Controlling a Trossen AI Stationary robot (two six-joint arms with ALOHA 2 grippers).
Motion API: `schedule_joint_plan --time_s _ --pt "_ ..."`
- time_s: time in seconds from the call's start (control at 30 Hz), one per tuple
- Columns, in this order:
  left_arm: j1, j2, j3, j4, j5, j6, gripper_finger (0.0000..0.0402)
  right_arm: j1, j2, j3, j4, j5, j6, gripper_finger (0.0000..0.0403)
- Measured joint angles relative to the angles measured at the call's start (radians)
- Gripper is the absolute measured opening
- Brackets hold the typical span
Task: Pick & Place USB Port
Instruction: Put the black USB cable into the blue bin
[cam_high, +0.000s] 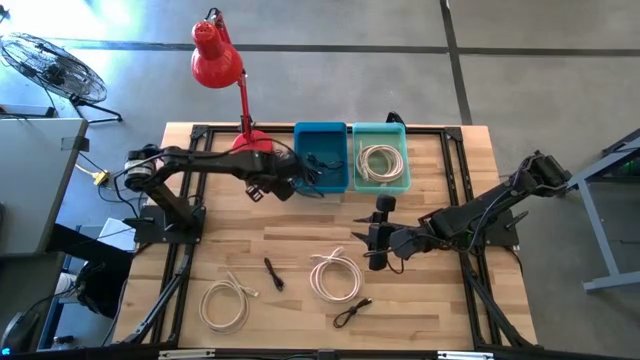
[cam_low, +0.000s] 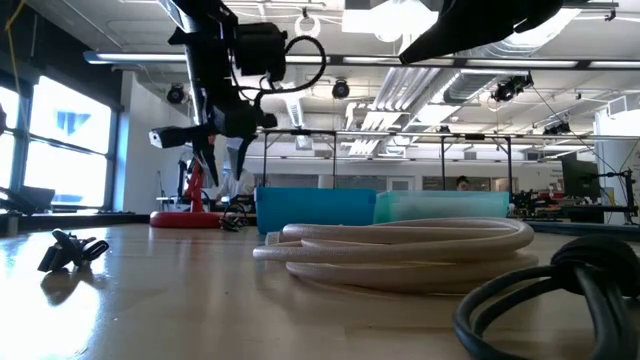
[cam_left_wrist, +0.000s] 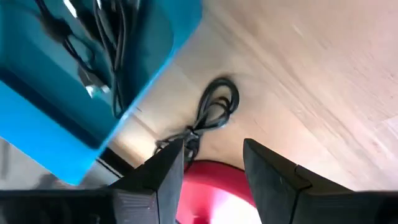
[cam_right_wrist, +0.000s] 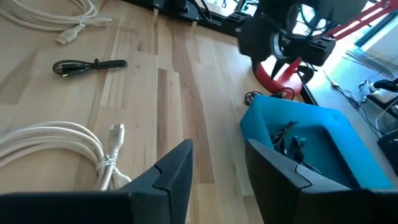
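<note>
Nearby, coiled white USB cable (cam_high: 336, 277) lay on wood table (cam_high: 440, 300), just below-left of right gripper (cam_high: 377, 243), jaws open, empty. Left gripper (cam_high: 283, 186) open by blue bin (cam_high: 321, 157), farther off.

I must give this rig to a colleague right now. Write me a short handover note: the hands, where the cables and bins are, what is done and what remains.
Left hand: open, empty, beside the blue bin.
Right hand: open, empty, over bare table near the white coil.
Done: black cables lie in the blue bin, one white cable in the teal bin.
Left on the table: the white coil at centre, another white coil front left, a black cable between them, a black cable near the front edge, and a small black cable by the lamp base.
</note>
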Motion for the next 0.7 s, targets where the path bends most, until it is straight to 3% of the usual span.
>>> schedule_joint_plan --time_s 0.33,0.7 --pt "0.122 0.026 0.0 -0.003 0.134 0.0 0.0161 0.0 0.0 0.0 -0.009 -0.025 0.004 0.0139" --pt "0.141 0.183 -0.001 0.03 0.1 0.087 0.0161 0.0 0.0 0.0 -0.018 -0.027 0.004 0.0139"
